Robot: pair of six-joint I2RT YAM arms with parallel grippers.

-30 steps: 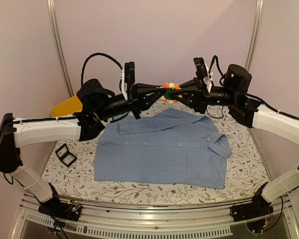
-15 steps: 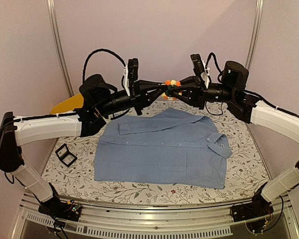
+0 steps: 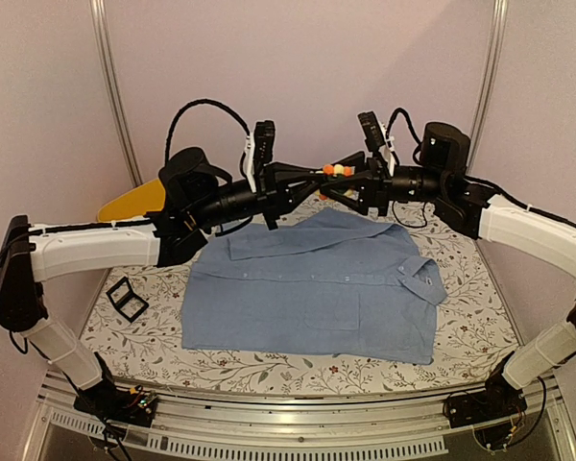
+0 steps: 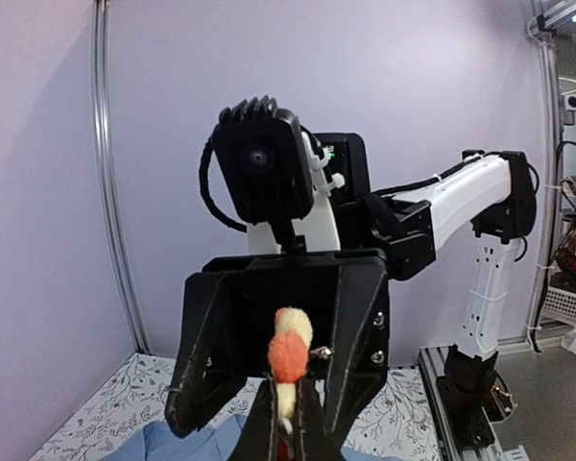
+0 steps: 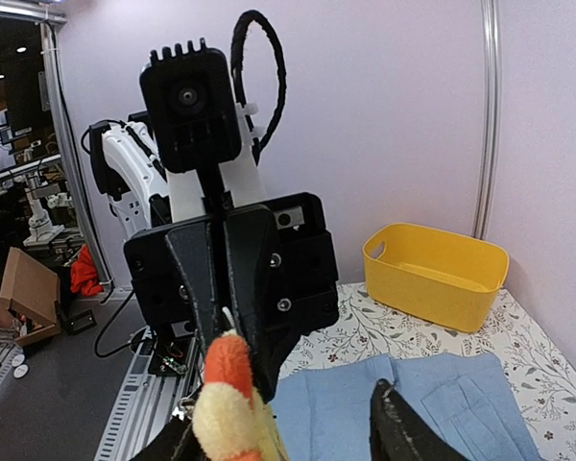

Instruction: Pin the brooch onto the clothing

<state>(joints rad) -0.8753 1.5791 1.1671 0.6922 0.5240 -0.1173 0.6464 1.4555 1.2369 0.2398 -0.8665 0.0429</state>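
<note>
Orange-yellow brooch (image 3: pixel 337 170) aloft, blue shirt (image 3: pixel 312 288) flat

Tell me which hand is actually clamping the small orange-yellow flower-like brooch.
The left hand: its fingers pinch shut on the brooch, whereas the right hand has its fingers spread wide around it.

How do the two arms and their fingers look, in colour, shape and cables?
The left arm and the right arm both have long white shell links joined by black rounded joints, on black bases. The fingers are black, angular and taper toward the tips. A black cable loops above the left wrist.
</note>
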